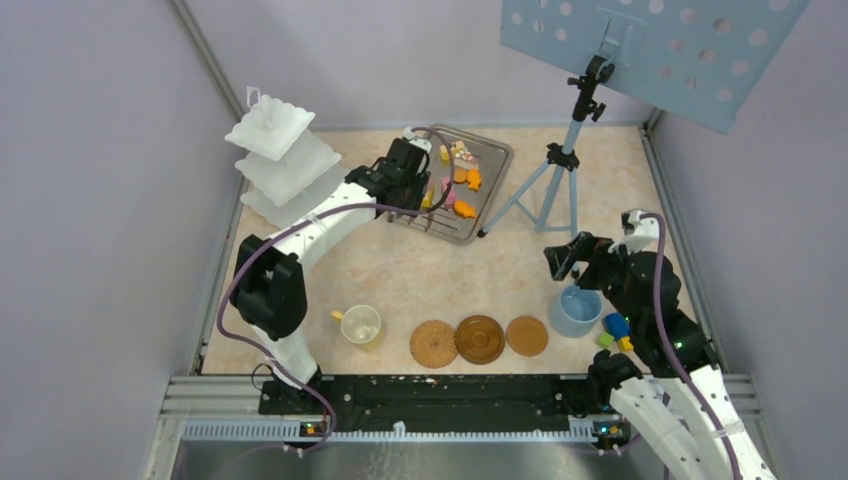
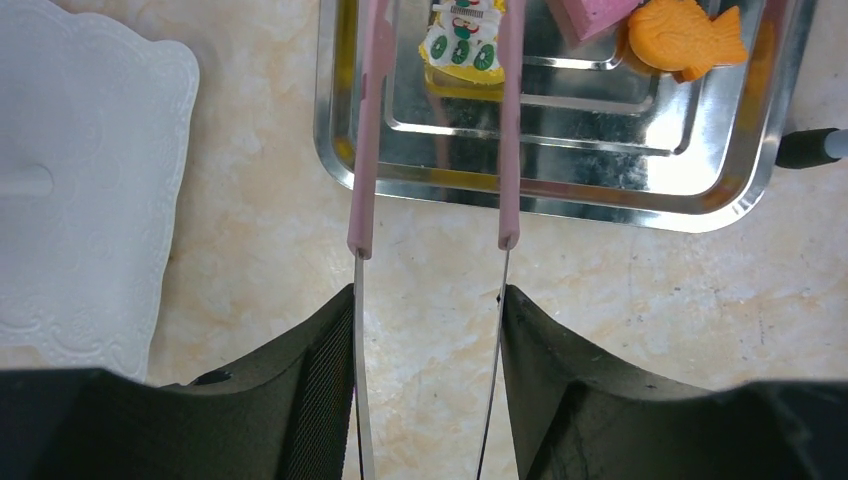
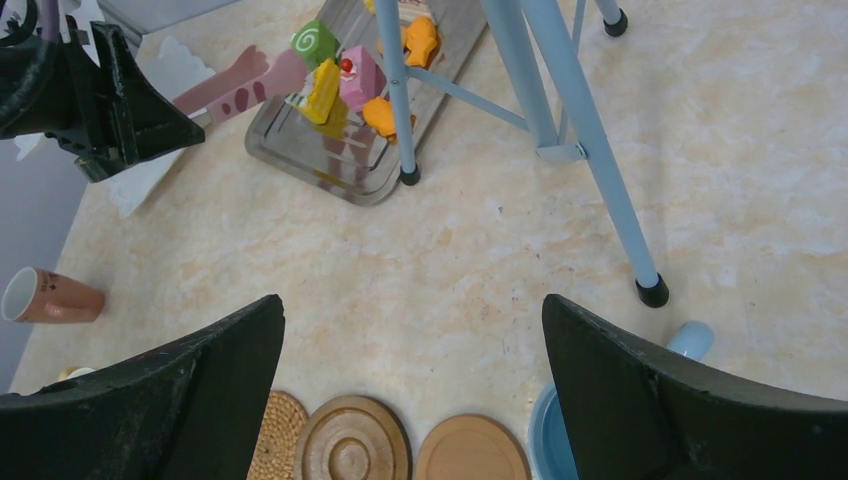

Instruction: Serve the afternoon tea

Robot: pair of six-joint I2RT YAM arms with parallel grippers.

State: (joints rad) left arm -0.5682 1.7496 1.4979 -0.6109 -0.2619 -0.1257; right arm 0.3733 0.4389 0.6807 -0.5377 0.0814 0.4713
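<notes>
My left gripper [image 2: 428, 295] is half open around the metal arms of the pink tongs [image 2: 365, 150]. The tongs' pink tips reach over the metal tray [image 2: 560, 200] and stand on either side of a yellow wedge [image 2: 462, 45]. An orange biscuit [image 2: 690, 35] and a pink slice [image 2: 590, 12] lie further in, and a green swirl roll [image 3: 316, 40] sits in the tray too. The white three-tier stand [image 1: 283, 160] is just left of the tray. My right gripper [image 3: 413, 310] hangs open and empty above the table, beside a blue cup [image 1: 575, 310]. Three brown coasters [image 1: 479, 339] lie in a row at the front.
A blue tripod [image 1: 560, 180] stands right of the tray, one foot touching its edge, and carries a perforated board. A pale cup [image 1: 360, 323] stands front left and a brown cup [image 3: 50, 297] stands upright. Toy blocks [image 1: 615, 330] sit by the blue cup.
</notes>
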